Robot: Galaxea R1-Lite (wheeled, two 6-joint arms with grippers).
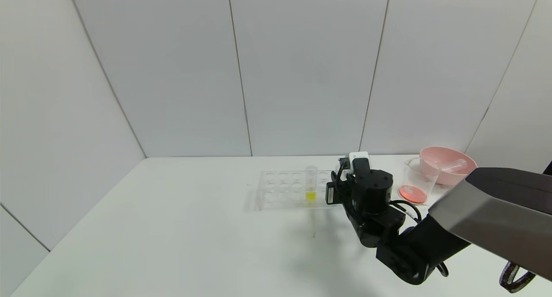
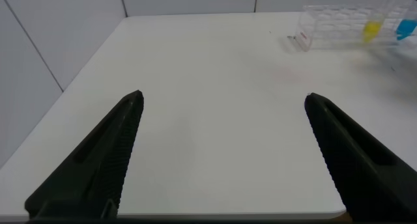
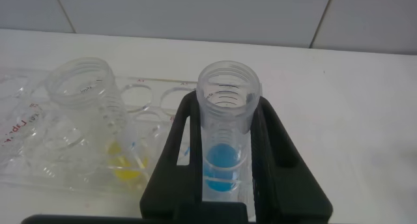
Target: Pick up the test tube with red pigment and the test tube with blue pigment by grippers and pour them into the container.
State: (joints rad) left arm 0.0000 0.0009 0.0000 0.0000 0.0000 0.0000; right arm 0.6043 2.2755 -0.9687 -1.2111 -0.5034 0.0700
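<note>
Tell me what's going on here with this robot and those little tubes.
The right claw is closed around the test tube with blue pigment at the clear tube rack, next to the tube with yellow liquid. The container already holds red-orange liquid, and an empty tube lies in the pink bowl. The left claw hangs open over bare table, away from the rack.

The blue tube [image 3: 228, 129] stood upright between the right gripper's [image 3: 229, 185] two black fingers, which pressed against its sides; its threaded mouth was open and bright blue liquid sat at its bottom. It was in the rack, at its right end. The beaker [image 1: 417, 180] stood upright to the right of the rack, well apart from it, clear, with red-orange liquid covering its bottom.
</note>
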